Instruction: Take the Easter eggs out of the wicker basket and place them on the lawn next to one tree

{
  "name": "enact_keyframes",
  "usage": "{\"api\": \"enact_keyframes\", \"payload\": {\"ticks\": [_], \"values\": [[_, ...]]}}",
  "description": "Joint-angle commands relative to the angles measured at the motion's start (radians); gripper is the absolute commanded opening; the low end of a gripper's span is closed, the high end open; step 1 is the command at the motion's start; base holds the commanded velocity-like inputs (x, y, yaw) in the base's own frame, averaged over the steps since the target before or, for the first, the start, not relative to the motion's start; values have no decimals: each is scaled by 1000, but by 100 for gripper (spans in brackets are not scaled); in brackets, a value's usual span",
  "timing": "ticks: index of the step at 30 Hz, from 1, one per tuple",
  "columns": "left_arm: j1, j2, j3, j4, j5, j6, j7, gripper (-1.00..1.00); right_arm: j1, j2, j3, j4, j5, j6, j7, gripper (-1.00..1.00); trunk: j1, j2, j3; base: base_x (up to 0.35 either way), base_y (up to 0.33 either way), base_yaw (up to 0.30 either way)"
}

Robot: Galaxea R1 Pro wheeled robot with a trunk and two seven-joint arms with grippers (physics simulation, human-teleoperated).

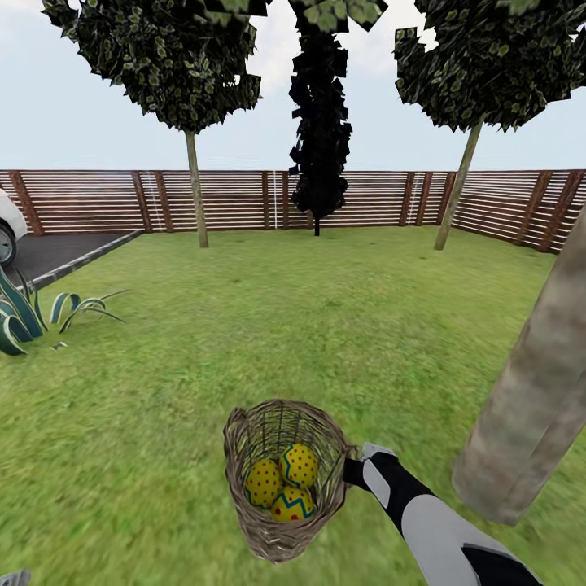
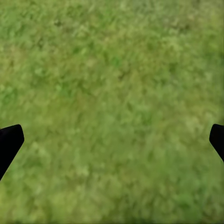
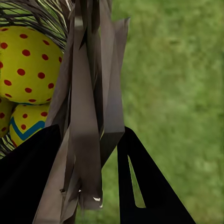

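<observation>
My right gripper has its fingers clenched on the rim of the round brown wicker basket. Three yellow dotted eggs lie inside. My left gripper hangs released over green lawn.

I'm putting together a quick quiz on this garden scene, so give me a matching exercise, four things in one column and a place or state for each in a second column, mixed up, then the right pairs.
Things:
1. three Easter eggs
2. right gripper
3. left gripper
4. thick tree trunk

Places or states:
A. open above bare grass
B. leaning at the head view's right edge, close to the wicker basket
C. inside the basket
D. clamped on the basket's rim, one finger inside and one outside

Pairs: 1-C, 2-D, 3-A, 4-B
</observation>
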Motion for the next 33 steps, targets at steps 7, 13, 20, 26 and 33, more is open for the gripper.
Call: {"api": "enact_keyframes", "payload": {"ticks": [7, 13, 20, 26, 33], "values": [[0, 0, 0, 0, 8, 5, 0, 100, 0, 1, -3, -3, -13, 4, -5, -100, 27, -50, -23, 0, 0, 0], [0, 0, 0, 0, 8, 5, 1, 100, 0, 1, -3, -3, -13, 4, -5, -100, 50, -92, -42, 0, 0, 0], [0, 0, 0, 2, 8, -3, 1, 100, 0, 1, -3, -3, -13, 4, -5, -100, 77, -141, -64, 0, 0, 0], [0, 0, 0, 2, 8, -3, 1, 100, 0, 2, -3, -3, -13, 4, -5, -100, 100, -183, -82, 0, 0, 0], [0, -1, 0, 2, 8, -3, 1, 100, 0, 2, -3, -2, -13, 4, -5, -100, 127, -232, -104, 0, 0, 0]]}}
